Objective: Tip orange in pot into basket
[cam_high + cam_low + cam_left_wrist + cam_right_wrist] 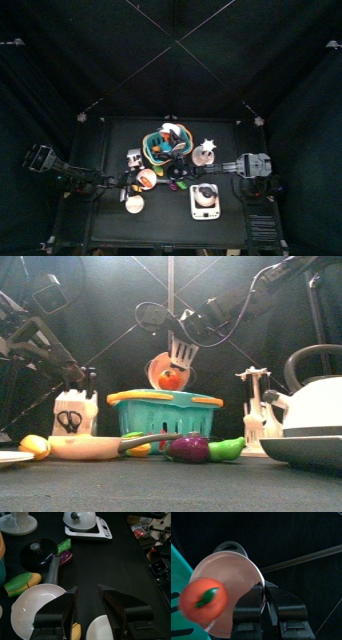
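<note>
Orange point(201, 601) sits at the mouth of the tipped pot point(234, 577), above the basket point(163, 416). Right gripper point(264, 594) is clamped on the pot's rim, just beside the fruit. Left gripper point(87, 594) has its jaws apart and holds nothing.

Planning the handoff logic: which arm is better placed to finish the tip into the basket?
Right. Its gripper is shut on the pot, tilted above the basket, orange at the rim. Left gripper is open, low over the table.
</note>
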Motion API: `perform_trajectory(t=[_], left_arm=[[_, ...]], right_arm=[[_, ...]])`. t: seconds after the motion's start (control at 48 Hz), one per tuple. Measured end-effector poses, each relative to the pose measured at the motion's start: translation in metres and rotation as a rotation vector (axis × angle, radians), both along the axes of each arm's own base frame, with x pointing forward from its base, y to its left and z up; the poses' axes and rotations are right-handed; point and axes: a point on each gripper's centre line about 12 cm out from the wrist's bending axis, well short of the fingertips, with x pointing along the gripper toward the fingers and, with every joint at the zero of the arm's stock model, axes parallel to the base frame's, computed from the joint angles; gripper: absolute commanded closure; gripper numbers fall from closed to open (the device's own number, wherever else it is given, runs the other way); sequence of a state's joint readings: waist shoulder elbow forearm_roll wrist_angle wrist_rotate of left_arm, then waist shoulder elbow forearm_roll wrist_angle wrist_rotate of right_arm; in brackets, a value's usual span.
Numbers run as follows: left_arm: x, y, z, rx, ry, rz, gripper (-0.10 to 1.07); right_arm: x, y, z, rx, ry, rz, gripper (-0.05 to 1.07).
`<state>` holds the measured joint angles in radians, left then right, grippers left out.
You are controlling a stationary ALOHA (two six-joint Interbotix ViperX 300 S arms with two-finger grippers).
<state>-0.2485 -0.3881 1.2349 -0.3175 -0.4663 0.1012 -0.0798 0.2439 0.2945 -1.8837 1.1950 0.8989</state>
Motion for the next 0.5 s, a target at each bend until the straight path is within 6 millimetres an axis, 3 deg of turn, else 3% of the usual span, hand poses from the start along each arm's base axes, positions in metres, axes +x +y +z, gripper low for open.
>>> perform_trajectory(t=[0.5], left_arm=[[-0.0002,0.0002,-0.0007,0.0,0.006,0.0,0.2]], right_arm=[[-0.0018,0.0012,-0.0074,0.051,-0.009,-0.021,0.81]])
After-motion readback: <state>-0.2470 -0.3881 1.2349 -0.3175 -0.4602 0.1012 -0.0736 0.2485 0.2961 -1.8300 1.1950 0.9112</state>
